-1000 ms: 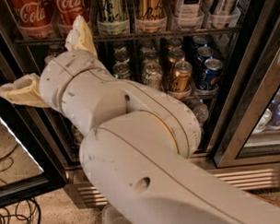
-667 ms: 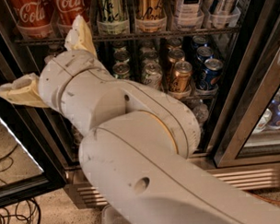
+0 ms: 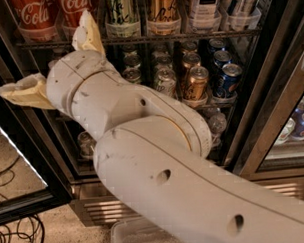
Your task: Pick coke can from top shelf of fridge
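Observation:
Two red coke cans [image 3: 34, 15] stand in clear trays at the left end of the top shelf [image 3: 189, 36] of the open fridge [image 3: 252, 115]; a second one [image 3: 70, 9] is beside the first. My gripper [image 3: 42, 52] is just below and in front of them, open and empty. One cream finger [image 3: 87, 33] points up in front of the right coke can and the other finger [image 3: 22, 91] points left. My white arm hides much of the lower left shelves.
Green, gold and white cans [image 3: 160, 10] fill the rest of the top shelf. Gold [image 3: 194, 82] and blue cans [image 3: 226, 80] stand on the shelf below. The open glass door [image 3: 16, 163] is at left, cables [image 3: 16, 236] lie on the floor, and a ribbed steel base panel [image 3: 100, 208] is below.

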Robot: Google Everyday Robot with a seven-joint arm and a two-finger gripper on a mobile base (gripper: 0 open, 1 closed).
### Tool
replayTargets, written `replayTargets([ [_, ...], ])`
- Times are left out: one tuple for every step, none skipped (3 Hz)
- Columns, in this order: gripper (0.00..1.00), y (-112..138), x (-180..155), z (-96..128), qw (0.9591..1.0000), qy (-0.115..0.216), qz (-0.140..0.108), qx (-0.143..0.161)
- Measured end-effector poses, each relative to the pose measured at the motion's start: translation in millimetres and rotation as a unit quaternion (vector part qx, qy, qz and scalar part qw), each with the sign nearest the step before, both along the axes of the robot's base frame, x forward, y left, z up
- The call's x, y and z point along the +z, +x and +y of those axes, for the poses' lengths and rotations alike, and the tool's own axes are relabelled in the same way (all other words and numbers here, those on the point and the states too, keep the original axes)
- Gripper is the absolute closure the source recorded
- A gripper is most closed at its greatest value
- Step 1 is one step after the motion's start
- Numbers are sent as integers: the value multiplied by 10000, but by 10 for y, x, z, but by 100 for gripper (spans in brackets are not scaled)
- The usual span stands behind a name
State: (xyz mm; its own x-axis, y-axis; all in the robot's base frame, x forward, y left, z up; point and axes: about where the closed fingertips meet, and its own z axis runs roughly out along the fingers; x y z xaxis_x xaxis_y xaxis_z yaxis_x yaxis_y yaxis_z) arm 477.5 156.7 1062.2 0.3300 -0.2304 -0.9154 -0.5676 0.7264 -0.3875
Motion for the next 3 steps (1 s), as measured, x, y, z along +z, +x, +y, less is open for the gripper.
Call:
replayTargets([
  [0, 202, 5, -60, 9998, 106, -143, -54],
  [0, 457, -17, -26, 9996, 197, -198, -57],
  [0, 779, 94, 556, 9992, 235, -253, 209],
])
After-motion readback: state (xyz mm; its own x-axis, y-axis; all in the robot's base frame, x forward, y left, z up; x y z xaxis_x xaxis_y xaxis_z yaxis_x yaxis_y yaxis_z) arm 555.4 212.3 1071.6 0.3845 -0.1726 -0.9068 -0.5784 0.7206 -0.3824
